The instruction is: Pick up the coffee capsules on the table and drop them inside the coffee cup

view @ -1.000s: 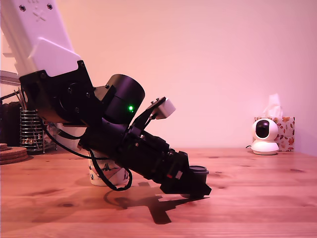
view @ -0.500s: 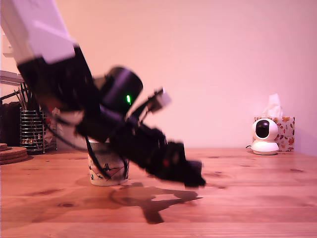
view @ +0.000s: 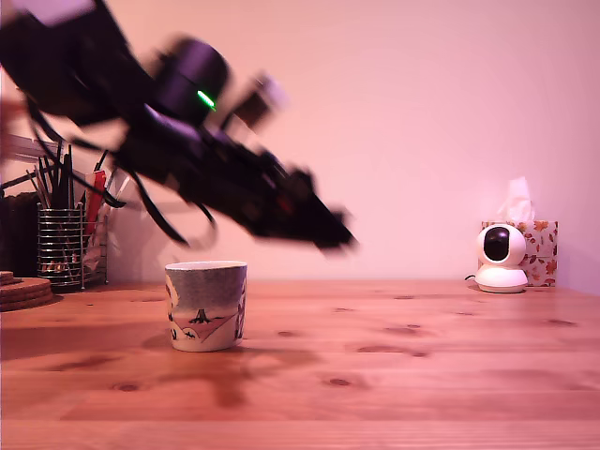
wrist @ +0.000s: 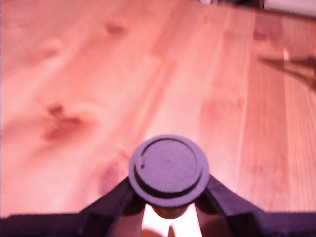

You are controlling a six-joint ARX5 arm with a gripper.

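My gripper is shut on a dark coffee capsule; the wrist view shows the capsule's round flat rim from above, pinched between the two black fingers. In the exterior view the arm is motion-blurred and raised in the air, with the gripper well above the table and to the right of the coffee cup. The cup stands upright on the wooden table, painted with a dark tree and pale landscape. In this view the capsule itself cannot be made out in the blur.
A wire mesh pen holder with pens stands at the back on the exterior view's left, beside cork coasters. A small white camera and a tissue box stand at the back right.
The arm has lifted from the table surface up and towards the exterior view's left, carrying the capsule off the table. The cup, earlier partly hidden behind the arm, now shows whole.
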